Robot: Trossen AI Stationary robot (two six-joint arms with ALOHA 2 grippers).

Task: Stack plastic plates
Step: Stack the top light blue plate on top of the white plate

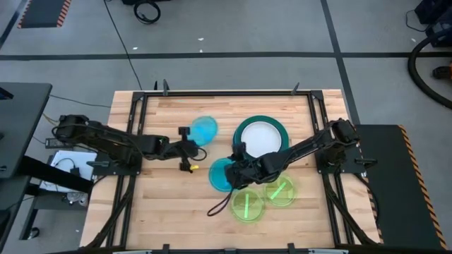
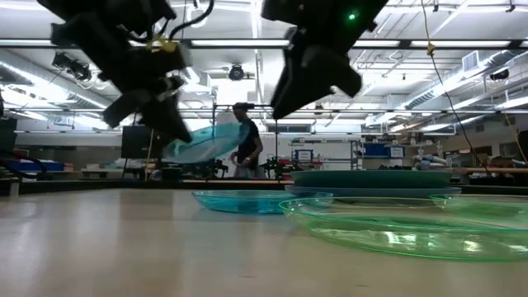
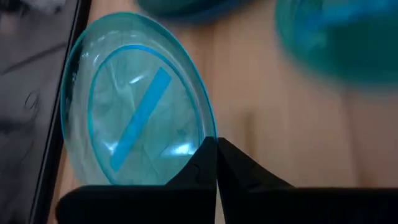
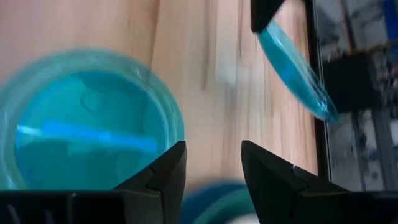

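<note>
The white plate (image 1: 263, 138) sits nested in a larger teal plate (image 1: 241, 128) toward the far right of the wooden table (image 1: 162, 212), and serves as the landmark here. Just left of it, the left gripper (image 1: 189, 141) is pinched shut on the rim of a small translucent cyan plate (image 1: 205, 130), holding it tilted and clear of the wood; the left wrist view shows that plate (image 3: 137, 102) as a clear blue-green disc with a raised ring and a solid bright-blue bar running across its middle, its edge caught where the two dark fingers meet. Near the white plate's front-left edge, a second cyan plate (image 1: 221, 174) of the same make lies flat on the table, and the right gripper (image 1: 237, 173) hangs over it with its fingers parted and nothing between them. In front of the white plate, two small translucent neon-green plates (image 1: 248, 206) (image 1: 280, 191) lie flat, just beside each other, each with a brighter green bar. In the low view a person (image 2: 245, 145) stands in the room beyond the table.
</note>
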